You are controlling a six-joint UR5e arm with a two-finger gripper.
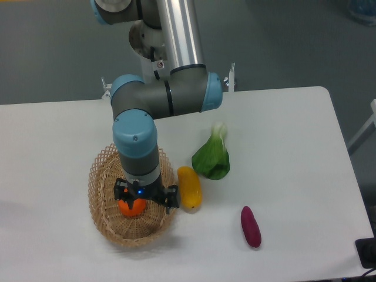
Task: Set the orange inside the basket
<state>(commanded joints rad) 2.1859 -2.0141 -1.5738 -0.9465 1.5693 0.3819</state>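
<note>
Nearest the camera, at the lower left of the frame, the basket [100, 202] stands on the white table [294, 147]. Inside it, the gripper [133, 207] points straight down, with the orange [131, 208] below the left finger. I judge the fingers are open, well over the basket floor, so release is done. To the right lie a yellow fruit [190, 188], a green vegetable [212, 157] and a purple vegetable [251, 227]. Behind is grey floor.

Arm [176, 35] comes down from top of frame, elbow bent toward cam, wrist [136, 147] vertical, gripper [133, 202] pointing straight down w/ black fingers mostly hidden under wrist, jaws open.
</note>
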